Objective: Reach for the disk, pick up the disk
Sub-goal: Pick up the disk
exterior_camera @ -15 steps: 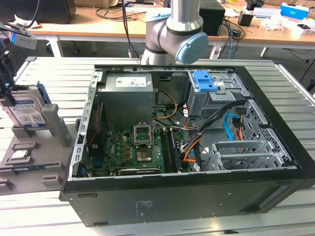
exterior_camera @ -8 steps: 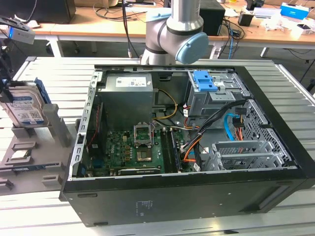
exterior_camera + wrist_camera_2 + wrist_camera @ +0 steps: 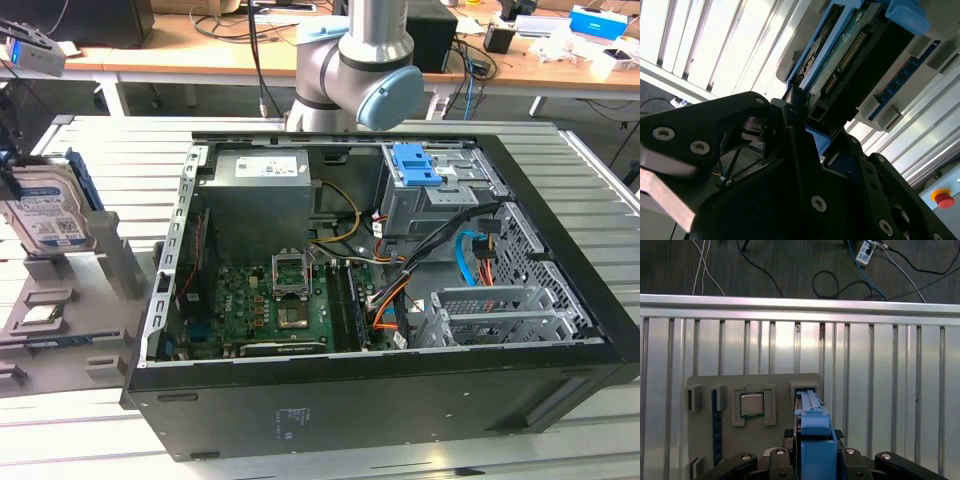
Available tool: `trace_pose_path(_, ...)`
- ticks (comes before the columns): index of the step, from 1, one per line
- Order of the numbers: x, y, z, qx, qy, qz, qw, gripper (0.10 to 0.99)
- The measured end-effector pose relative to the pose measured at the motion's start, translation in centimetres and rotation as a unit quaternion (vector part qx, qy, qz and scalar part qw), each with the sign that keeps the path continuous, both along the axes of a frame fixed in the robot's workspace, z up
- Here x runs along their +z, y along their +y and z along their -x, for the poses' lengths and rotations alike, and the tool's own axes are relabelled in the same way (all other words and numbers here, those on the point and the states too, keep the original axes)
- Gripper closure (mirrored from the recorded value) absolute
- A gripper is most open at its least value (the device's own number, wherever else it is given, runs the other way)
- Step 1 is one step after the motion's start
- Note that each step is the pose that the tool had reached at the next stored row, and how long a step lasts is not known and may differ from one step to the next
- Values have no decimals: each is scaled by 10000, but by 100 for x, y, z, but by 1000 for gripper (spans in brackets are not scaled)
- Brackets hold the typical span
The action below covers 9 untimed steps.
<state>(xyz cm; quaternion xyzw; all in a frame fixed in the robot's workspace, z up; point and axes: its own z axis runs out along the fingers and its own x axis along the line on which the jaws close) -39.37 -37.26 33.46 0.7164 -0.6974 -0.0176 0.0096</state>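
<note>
On the slatted metal table (image 3: 120,150), the disk (image 3: 50,215) is standing on edge in a gray fixture (image 3: 118,262), exposing its blue bracket (image 3: 815,417), which our gripper (image 3: 815,437) is straddling; we are not seeing whether it is clamping.

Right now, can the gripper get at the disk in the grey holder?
Probably yes. In the first wrist view the gripper straddles the blue edge of the disk, which stands upright in the grey holder, with nothing between them. Whether it is gripping the disk, I cannot tell.

Exterior view high, oblique; both wrist views close on disk (image 3: 814,435) (image 3: 845,55)
</note>
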Motion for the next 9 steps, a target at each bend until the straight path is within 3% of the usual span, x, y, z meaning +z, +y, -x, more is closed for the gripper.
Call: trace_pose_path(9, 111, 0, -3, 0, 0, 0, 10000, 718)
